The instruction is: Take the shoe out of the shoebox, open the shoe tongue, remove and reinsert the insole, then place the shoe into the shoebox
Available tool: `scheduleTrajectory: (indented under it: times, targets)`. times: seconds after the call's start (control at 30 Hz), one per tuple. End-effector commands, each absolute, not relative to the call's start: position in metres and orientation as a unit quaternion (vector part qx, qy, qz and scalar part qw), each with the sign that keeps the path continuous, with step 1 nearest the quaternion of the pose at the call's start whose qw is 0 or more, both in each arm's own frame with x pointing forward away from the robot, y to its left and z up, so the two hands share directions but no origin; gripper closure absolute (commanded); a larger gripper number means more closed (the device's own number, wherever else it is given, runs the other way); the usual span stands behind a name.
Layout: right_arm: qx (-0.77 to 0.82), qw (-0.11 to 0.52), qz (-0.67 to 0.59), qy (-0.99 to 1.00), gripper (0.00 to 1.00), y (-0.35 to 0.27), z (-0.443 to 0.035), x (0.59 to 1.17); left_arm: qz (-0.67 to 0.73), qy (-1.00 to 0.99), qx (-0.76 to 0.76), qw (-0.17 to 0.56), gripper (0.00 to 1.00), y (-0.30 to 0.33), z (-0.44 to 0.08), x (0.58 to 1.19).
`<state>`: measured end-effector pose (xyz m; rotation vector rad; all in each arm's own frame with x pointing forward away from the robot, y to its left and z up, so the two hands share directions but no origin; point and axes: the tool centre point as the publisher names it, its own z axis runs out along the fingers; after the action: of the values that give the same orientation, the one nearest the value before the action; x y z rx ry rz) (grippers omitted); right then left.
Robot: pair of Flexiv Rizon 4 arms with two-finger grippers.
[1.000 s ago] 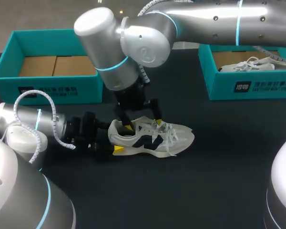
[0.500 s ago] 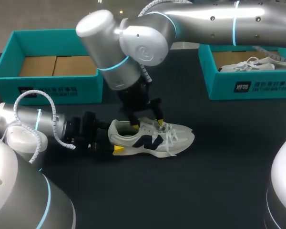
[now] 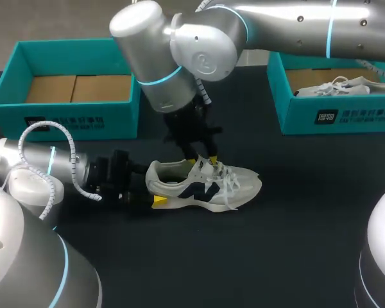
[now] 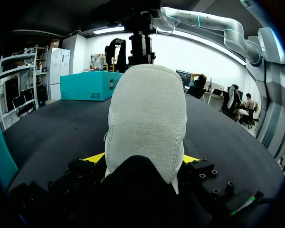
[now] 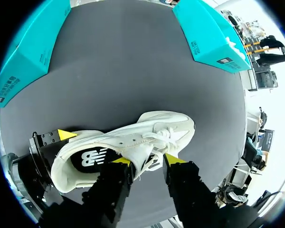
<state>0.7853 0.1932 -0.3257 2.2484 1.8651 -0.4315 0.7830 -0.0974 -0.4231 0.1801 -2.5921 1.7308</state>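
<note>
White shoe [image 3: 202, 183] lies on the black table [image 3: 295, 218] with its heel [image 4: 147, 118] pinched tight by the left gripper [image 4: 143, 157], while the right gripper [image 5: 148, 160] sits over the tongue [image 5: 140, 148], maybe holding it or not, and a hard pull there could yank the shoe loose.

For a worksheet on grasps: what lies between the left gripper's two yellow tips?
The heel of the shoe, held from both sides by the left gripper; the left wrist view shows a yellow tip at each side.
</note>
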Motion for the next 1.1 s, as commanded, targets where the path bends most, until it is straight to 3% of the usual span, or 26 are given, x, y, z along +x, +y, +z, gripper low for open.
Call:
scheduleTrajectory:
  times: [0.03,0.63,1.1]
  targets:
    - [0.764,0.072,-0.110,0.631,1.00,0.179,-0.329,0.781,0.554,-0.831,0.058,0.010,1.00,-0.098,-0.423,0.783]
    - [0.743,0.019,-0.029,0.668,1.00,0.136,-0.322,0.791,0.554,-0.831,0.058,0.010,1.00,-0.098,-0.423,0.783]
    - [0.755,0.006,-0.026,0.655,1.00,0.106,-0.356,0.793,0.554,-0.831,0.058,0.010,1.00,-0.098,-0.423,0.783]
